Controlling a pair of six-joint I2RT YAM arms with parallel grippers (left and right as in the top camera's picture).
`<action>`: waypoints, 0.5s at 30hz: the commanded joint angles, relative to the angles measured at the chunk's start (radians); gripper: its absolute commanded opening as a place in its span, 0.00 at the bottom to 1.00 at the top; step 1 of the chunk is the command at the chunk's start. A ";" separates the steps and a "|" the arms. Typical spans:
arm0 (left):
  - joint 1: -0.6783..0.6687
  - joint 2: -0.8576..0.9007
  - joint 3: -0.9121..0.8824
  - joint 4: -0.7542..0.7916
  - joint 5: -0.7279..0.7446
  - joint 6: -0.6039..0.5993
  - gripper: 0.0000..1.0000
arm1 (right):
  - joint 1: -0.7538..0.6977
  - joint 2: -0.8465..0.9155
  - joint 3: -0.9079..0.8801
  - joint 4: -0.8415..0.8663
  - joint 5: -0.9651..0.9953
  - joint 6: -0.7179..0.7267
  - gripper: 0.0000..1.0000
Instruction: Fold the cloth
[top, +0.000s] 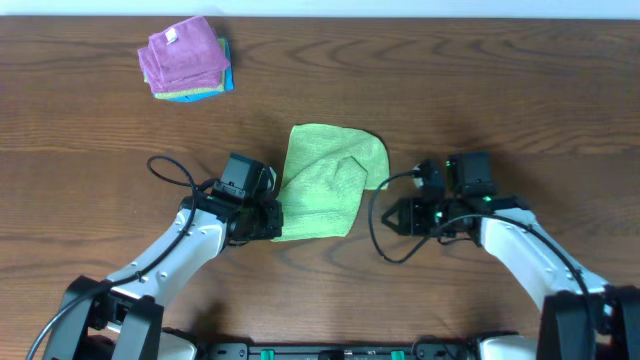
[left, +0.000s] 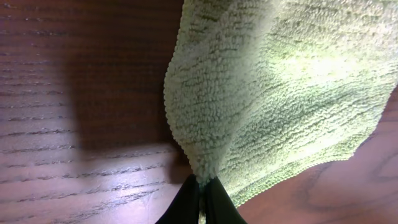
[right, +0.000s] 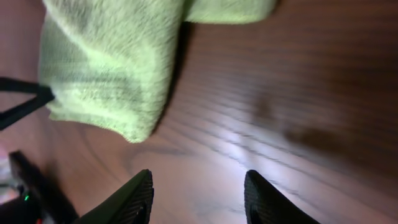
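Note:
A green cloth (top: 325, 183) lies folded over on the wooden table near its middle. My left gripper (top: 270, 215) is at its near left corner, shut on that corner. In the left wrist view the black fingertips (left: 203, 185) pinch the cloth's (left: 280, 87) edge, which rises off the table. My right gripper (top: 400, 215) is open and empty over bare wood just right of the cloth. In the right wrist view its two fingertips (right: 199, 180) stand apart with only table between them, and the cloth (right: 112, 68) lies ahead to the left.
A stack of folded cloths (top: 185, 58), purple on top with blue and green beneath, sits at the far left of the table. Black cables loop beside both arms, one by the left arm (top: 170, 172) and one by the right (top: 378, 225).

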 joint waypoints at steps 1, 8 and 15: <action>0.003 -0.011 0.017 -0.003 -0.011 0.018 0.06 | 0.043 0.025 -0.005 0.013 -0.065 0.032 0.50; 0.003 -0.011 0.050 -0.003 0.035 0.001 0.06 | 0.128 0.040 -0.006 0.042 -0.095 0.056 0.56; 0.003 -0.011 0.108 -0.008 0.058 0.001 0.06 | 0.217 0.040 -0.013 0.066 -0.088 0.100 0.61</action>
